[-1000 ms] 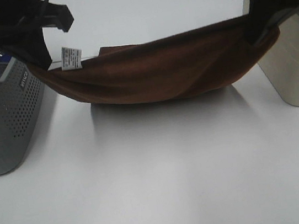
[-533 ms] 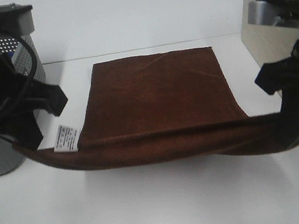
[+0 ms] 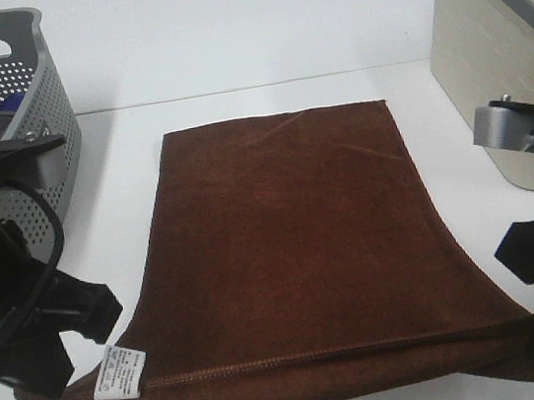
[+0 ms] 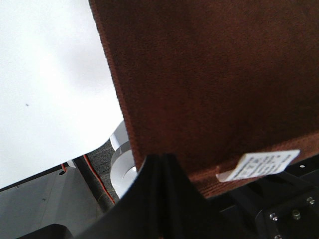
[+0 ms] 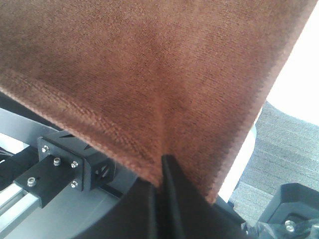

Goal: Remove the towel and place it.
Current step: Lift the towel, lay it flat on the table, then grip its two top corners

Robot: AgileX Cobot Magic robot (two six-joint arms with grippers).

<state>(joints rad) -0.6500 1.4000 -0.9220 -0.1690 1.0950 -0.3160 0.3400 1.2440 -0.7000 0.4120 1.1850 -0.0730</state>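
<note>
The left pincer point(image 4: 160, 172) was clamped shut on one near corner of the towel point(image 3: 289, 247). Its black fingers were pressed together over the stitched hem, just beside the small white care label point(image 3: 120, 370). The right pincer point(image 5: 162, 172) was likewise closed tight on the other near corner, and the cloth puckered into a crease where the fingers met it. The near edge ran stretched between the two pincers, with a band of cloth turned over along it. The rest of the towel lay spread flat on the white desk point(image 3: 245, 44).

The towel was a dark reddish-brown rectangle of soft plush nap with a ribbed, stitched border. It lay near the perforated grey plastic basket point(image 3: 28, 89), with a strip of bare desk between them. A smooth beige bin point(image 3: 501, 58) with rounded corners stood on the far side of the towel from the basket.
</note>
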